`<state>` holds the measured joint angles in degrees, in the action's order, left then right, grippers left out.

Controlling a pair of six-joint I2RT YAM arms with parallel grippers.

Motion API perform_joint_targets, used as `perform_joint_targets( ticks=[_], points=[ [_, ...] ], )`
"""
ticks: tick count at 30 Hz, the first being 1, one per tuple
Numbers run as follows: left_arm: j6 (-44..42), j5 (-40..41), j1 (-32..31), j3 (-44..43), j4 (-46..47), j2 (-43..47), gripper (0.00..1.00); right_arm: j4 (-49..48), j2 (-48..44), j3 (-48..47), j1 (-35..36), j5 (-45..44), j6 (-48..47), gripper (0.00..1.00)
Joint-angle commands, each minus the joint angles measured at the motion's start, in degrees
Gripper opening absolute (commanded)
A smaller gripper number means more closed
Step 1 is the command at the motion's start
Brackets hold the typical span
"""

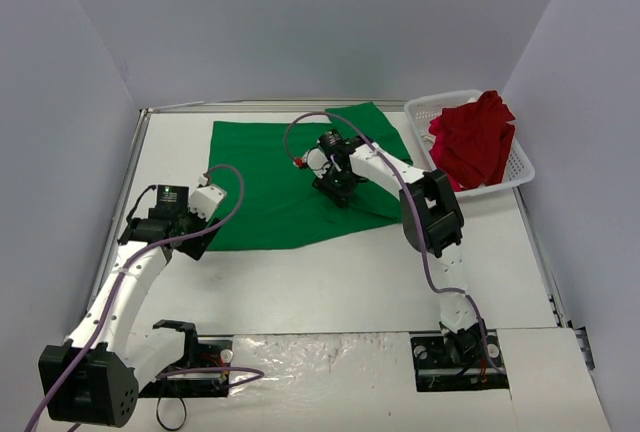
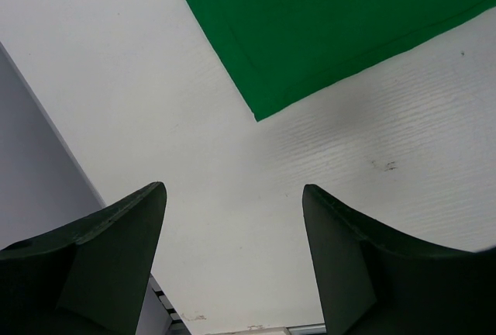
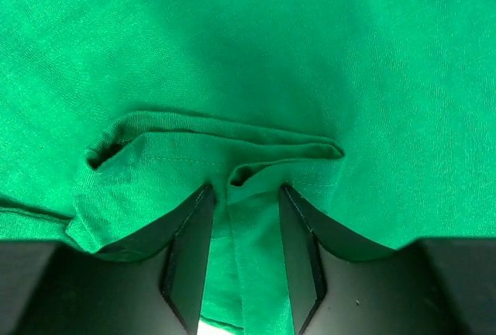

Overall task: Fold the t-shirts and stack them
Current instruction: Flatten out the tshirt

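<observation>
While red t-shirt fills the basket, right hand hovers part open at green t-shirt and left hand gapes.

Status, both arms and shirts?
Left gripper open over table, beside green shirt. Right gripper part open around its fold. Red shirt heaped in basket.

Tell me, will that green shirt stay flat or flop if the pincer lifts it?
Probably floppy: the green shirt bunches into a soft fold between the right pincer's parted fingers. Likely light, since it lies thin and flat on the table. If pushed, it would probably wrinkle rather than slide whole.
</observation>
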<state>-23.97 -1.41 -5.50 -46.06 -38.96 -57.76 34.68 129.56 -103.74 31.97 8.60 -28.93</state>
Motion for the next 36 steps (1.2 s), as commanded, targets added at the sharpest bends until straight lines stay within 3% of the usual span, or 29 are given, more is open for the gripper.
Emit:
perform_joint_targets(
  ticks=[1,5,13,15,23,36],
  points=[
    [-0.47,0.8,0.4,0.18,0.29,0.01,0.7,2.15,0.88,-1.64,-0.94,-0.34,-0.17,0.34],
    [-0.47,0.88,0.4,0.27,0.38,0.01,0.7,2.41,-2.02,-1.29,-2.08,1.68,0.01,0.25],
    [-0.56,0.8,0.4,0.27,0.46,-0.16,0.7,2.59,-3.78,-1.55,-2.96,2.12,0.19,0.24],
    [-0.64,0.88,0.4,0.27,0.38,-0.25,0.7,2.85,-3.61,-1.81,-3.22,2.47,0.28,0.31],
    [-0.56,0.8,0.4,0.36,0.38,0.19,0.7,3.56,-3.61,-3.57,-3.4,3.0,0.54,0.33],
    [-0.56,0.88,0.4,0.45,0.55,-0.34,0.7,4.17,-1.32,-4.98,-4.81,4.32,0.36,0.23]
  ],
)
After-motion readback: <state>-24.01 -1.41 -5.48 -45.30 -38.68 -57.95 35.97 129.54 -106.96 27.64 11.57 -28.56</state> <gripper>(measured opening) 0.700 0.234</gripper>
